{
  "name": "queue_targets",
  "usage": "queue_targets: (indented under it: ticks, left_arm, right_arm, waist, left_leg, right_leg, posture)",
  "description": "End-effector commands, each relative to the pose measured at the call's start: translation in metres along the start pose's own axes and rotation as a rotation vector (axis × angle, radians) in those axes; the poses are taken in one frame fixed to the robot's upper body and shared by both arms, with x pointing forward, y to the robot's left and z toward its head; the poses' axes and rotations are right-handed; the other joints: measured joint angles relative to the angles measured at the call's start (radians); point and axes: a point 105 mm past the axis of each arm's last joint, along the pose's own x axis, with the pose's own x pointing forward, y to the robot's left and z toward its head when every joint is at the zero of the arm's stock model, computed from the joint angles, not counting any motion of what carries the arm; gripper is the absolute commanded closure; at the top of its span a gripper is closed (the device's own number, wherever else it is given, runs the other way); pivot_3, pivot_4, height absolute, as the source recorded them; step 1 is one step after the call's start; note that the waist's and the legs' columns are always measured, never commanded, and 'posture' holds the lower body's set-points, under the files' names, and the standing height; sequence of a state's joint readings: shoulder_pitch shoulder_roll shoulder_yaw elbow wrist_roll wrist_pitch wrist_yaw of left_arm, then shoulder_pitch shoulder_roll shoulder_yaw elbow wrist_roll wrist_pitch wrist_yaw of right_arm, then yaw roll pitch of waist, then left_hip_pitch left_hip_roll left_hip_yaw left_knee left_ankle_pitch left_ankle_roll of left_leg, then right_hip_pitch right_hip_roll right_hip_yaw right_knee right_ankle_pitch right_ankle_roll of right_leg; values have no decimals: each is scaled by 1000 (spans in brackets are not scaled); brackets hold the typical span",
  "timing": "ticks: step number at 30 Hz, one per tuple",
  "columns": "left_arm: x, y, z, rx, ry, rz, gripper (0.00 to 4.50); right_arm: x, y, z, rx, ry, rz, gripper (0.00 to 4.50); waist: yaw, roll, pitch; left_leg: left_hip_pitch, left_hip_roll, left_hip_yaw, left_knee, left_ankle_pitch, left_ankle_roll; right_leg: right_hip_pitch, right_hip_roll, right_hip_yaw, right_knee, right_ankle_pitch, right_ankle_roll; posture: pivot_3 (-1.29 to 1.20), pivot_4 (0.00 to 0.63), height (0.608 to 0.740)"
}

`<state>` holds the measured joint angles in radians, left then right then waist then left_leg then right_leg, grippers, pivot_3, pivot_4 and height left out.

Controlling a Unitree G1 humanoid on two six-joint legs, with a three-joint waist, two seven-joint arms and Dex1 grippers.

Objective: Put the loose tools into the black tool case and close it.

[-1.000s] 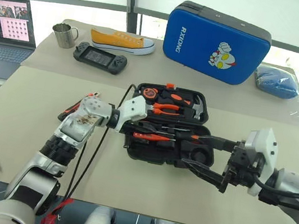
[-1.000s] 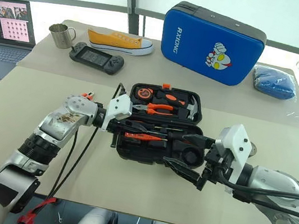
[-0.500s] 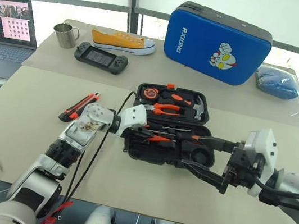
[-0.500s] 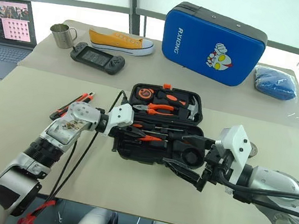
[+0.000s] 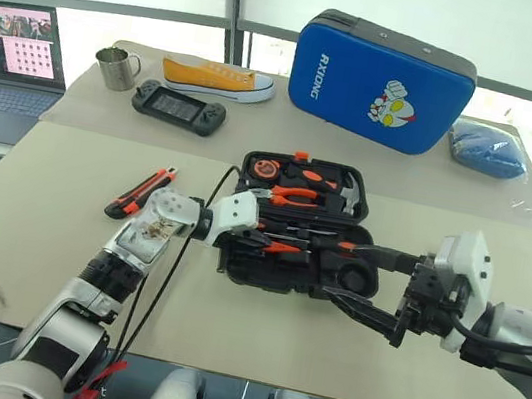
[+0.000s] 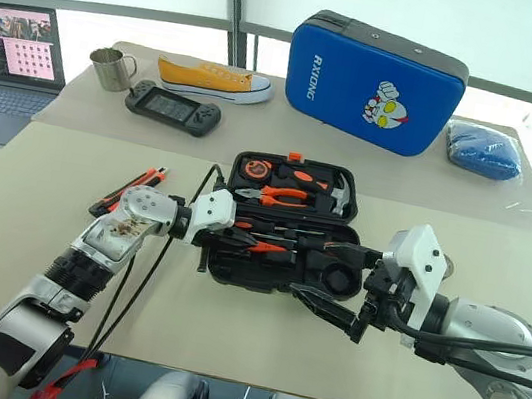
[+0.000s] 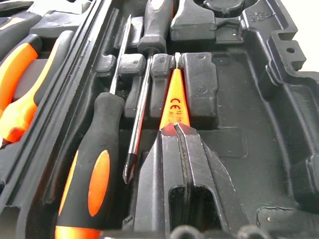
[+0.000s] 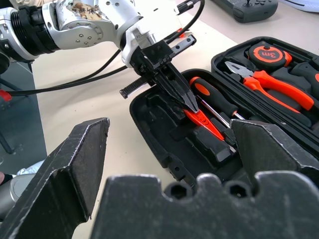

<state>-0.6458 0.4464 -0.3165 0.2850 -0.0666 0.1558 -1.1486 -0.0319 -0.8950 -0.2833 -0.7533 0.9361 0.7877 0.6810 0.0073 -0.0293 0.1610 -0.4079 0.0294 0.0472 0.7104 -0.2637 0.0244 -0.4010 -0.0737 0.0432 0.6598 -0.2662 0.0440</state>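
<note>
The open tool case (image 5: 297, 227) lies at the tabletop's (image 5: 54, 196) centre. At its nine o'clock lies the utility knife (image 5: 140, 190). At twelve o'clock stands the large zipped case (image 5: 383, 81); toward ten o'clock sit a game controller (image 5: 180, 105), a shoe (image 5: 217, 76) and a mug (image 5: 116, 66). A laptop (image 5: 10, 58) sits far left.

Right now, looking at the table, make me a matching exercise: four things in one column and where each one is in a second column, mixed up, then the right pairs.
Things:
1. small orange screwdriver
2. utility knife
3. pliers
4. blue case

Places:
A. standing upright on the far side of the table
B. lying in the lid half of the black tool case
C. under the left gripper, in a slot in the case's near half
D. lying loose on the table, left of the black case

Pairs: 1-C, 2-D, 3-B, 4-A
</note>
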Motion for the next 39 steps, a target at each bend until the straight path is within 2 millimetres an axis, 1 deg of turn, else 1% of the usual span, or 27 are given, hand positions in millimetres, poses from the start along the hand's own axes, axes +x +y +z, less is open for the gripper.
queue_targets:
  ticks: [1,2,3,4,5,6,7,8,9,10,11,12,13,15,17,18,19,22,25,28,30,32,34,36,39]
  left_arm:
    - [-27,6,14,-122,-61,56,3729]
    - [-38,10,26,-135,-100,78,3444]
    - [-48,12,35,-149,-127,100,3003]
    - [-61,14,42,-166,-152,132,2685]
    - [-73,15,48,-185,-169,161,2331]
    - [-93,14,51,-208,-171,211,1982]
    - [-106,13,53,-222,-167,243,1587]
    - [-126,9,49,-247,-144,295,1279]
    - [-147,3,39,-274,-101,356,889]
    - [-160,-2,33,-292,-70,394,591]
    - [-178,-8,21,-316,-22,450,142]
    - [-187,-13,15,-330,8,482,35]
    - [-205,-18,1,-359,63,552,35]
    - [-230,-27,-18,-396,143,655,35]
    - [-263,-34,-42,-448,232,795,35]
    - [-274,-36,-49,-457,267,841,35]
    - [-279,-37,-53,-459,286,864,35]
    - [-280,-31,-57,-438,334,866,35]
    - [-278,-6,-56,-476,359,882,35]
    - [-263,21,-47,-543,356,812,35]
    - [-253,33,-45,-578,385,763,35]
    - [-245,40,-46,-602,412,721,35]
    - [-235,46,-51,-621,453,671,35]
    - [-230,50,-56,-612,496,641,35]
    - [-220,60,-77,-601,614,620,35]
  right_arm:
    - [3,-1,13,-57,-41,33,0]
    - [4,-2,14,-59,-45,41,0]
    - [5,-2,15,-60,-47,49,0]
    - [7,-3,16,-61,-50,59,0]
    - [8,-3,16,-63,-52,68,0]
    - [10,-4,16,-65,-54,84,0]
    - [12,-5,17,-68,-57,101,0]
    - [14,-6,17,-72,-60,117,0]
    - [17,-6,18,-77,-63,135,0]
    - [18,-7,19,-81,-65,146,0]
    - [20,-7,20,-88,-68,162,0]
    - [21,-8,20,-92,-70,172,0]
    - [24,-8,21,-101,-73,188,0]
    - [27,-9,24,-114,-78,211,0]
    - [31,-9,29,-129,-91,240,0]
    - [34,-9,31,-133,-98,254,0]
    - [35,-9,32,-135,-101,263,0]
    - [38,-8,32,-140,-99,277,0]
    - [39,-8,33,-131,-98,279,0]
    - [38,-4,34,-126,-108,279,0]
    - [38,-1,33,-124,-110,269,0]
    - [38,2,32,-118,-111,264,0]
    - [37,7,30,-107,-112,264,0]
    - [36,10,29,-101,-113,263,0]
    - [36,15,26,-91,-113,242,0]
  waist:
    - [-8,0,0]
    - [-11,0,0]
    - [-14,0,0]
    - [-17,0,1]
    - [-19,0,1]
    - [-20,0,1]
    - [-24,0,1]
    - [-28,0,1]
    - [-36,0,1]
    - [-44,0,1]
    - [-44,0,1]
    - [-45,0,1]
    - [-43,0,1]
    - [-37,0,1]
    - [-25,-1,2]
    - [-23,-1,2]
    - [-20,-1,2]
    - [-3,-2,2]
    - [12,-2,2]
    - [16,-3,2]
    - [8,-3,2]
    - [-1,-3,2]
    - [-9,-3,2]
    - [-15,-3,2]
    - [-13,-3,2]
  left_leg:
    - [0,0,0,0,0,0]
    - [-1,1,0,0,0,0]
    - [-2,2,0,0,0,0]
    - [-3,2,0,0,0,0]
    - [-5,2,-1,0,0,0]
    - [-5,3,-1,0,0,0]
    - [-5,3,-1,0,0,0]
    - [-5,3,-1,-1,0,0]
    - [-4,3,-1,-1,0,0]
    - [-4,3,-1,-2,0,0]
    - [-1,3,0,-6,0,0]
    - [1,2,0,-8,0,-1]
    - [2,2,0,-10,0,-1]
    - [2,2,0,-11,1,-2]
    - [2,2,0,-11,1,-2]
    - [2,3,1,-11,1,-2]
    - [2,3,1,-12,1,-2]
    - [2,3,1,-13,1,-2]
    - [2,2,1,-13,1,-2]
    - [1,2,1,-13,2,-2]
    - [0,2,2,-14,2,-2]
    - [-1,0,3,-15,2,-2]
    - [-3,1,4,-17,1,-2]
    - [-7,1,4,-17,1,-2]
    - [-14,1,4,-15,2,-3]
  right_leg:
    - [0,0,0,0,0,0]
    - [-1,0,0,1,0,0]
    - [-3,1,0,1,0,0]
    - [-4,1,0,1,0,0]
    - [-5,1,0,1,0,0]
    - [-5,1,0,1,0,0]
    - [-5,1,0,1,0,0]
    - [-5,0,0,0,0,0]
    - [-5,0,0,0,0,0]
    - [-5,0,1,0,0,0]
    - [-4,-1,1,-1,0,0]
    - [-3,-2,1,-2,0,0]
    - [-3,-1,1,-3,0,0]
    - [-3,-2,1,-3,0,-1]
    - [-4,-3,-1,-4,0,-1]
    - [-3,-3,-1,-5,0,-2]
    - [-4,-3,0,-5,0,-2]
    - [-4,-4,-2,-5,0,-2]
    - [-4,-4,-3,-7,1,-2]
    - [-3,-3,-4,-9,2,-3]
    - [-3,-2,-3,-10,3,-3]
    - [-5,-2,-3,-11,3,-3]
    - [-8,0,-2,-11,3,-3]
    - [-12,1,-2,-10,3,-3]
    - [-21,1,-2,-7,3,-3]
  posture:
    - [0,150,740]
    - [0,150,740]
    - [0,150,740]
    - [0,150,740]
    - [0,150,740]
    - [0,150,740]
    - [0,150,740]
    - [0,150,740]
    - [0,150,740]
    - [0,150,740]
    - [0,150,740]
    - [0,150,740]
    - [0,150,740]
    - [0,150,740]
    - [0,150,740]
    - [0,150,740]
    - [0,150,740]
    - [0,150,740]
    - [0,150,740]
    - [0,150,740]
    - [0,150,740]
    - [0,150,740]
    - [0,150,740]
    - [0,150,740]
    - [0,150,740]
